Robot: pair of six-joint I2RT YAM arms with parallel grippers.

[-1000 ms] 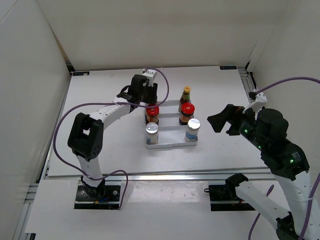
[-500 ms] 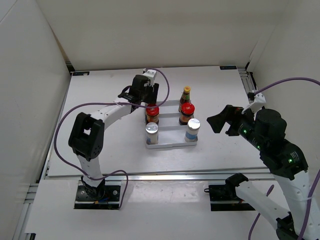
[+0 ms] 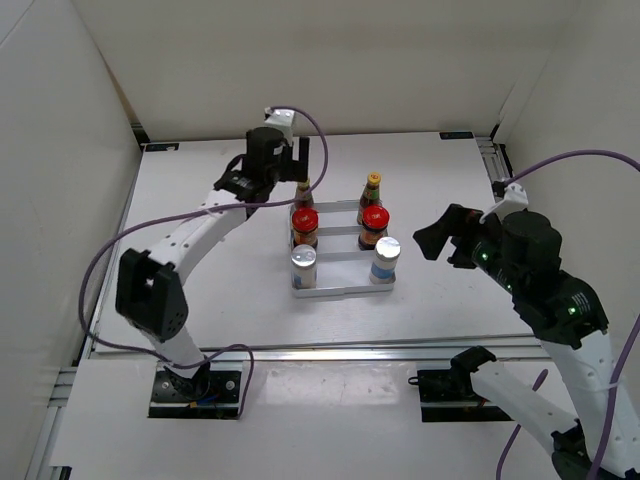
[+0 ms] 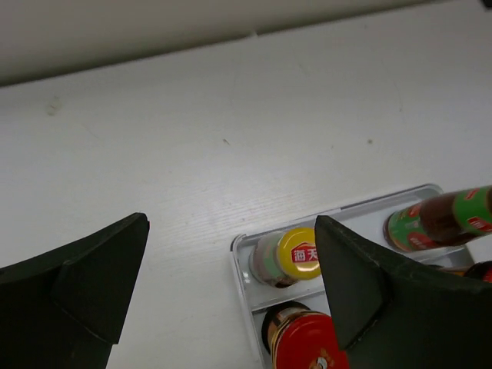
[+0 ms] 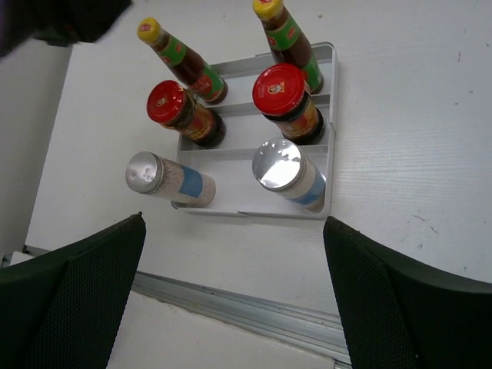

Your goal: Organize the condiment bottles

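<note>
All six condiment bottles stand in the white tray [image 5: 330,138]. At the back are two yellow-capped sauce bottles [image 5: 181,58] [image 5: 288,38], in the middle two red-lidded jars [image 5: 181,108] [image 5: 286,96], and in front two silver-topped shakers [image 5: 165,178] [image 5: 288,175]. My left gripper [image 3: 292,172] hangs open just above and behind the back-left sauce bottle [image 3: 301,190], holding nothing. In the left wrist view that bottle's yellow cap [image 4: 296,254] shows between the fingers, apart from both. My right gripper [image 3: 440,240] is open in the air to the right of the tray [image 3: 345,292].
White walls enclose the table on the left, back and right. A metal rail [image 5: 254,315] runs along the table's near edge below the tray. Bare white tabletop [image 4: 192,138] lies behind and left of the tray.
My left gripper has opened, letting go of the back-left sauce bottle, which now stands in the tray. It has lifted and drawn back to the left. The right arm barely moved.
</note>
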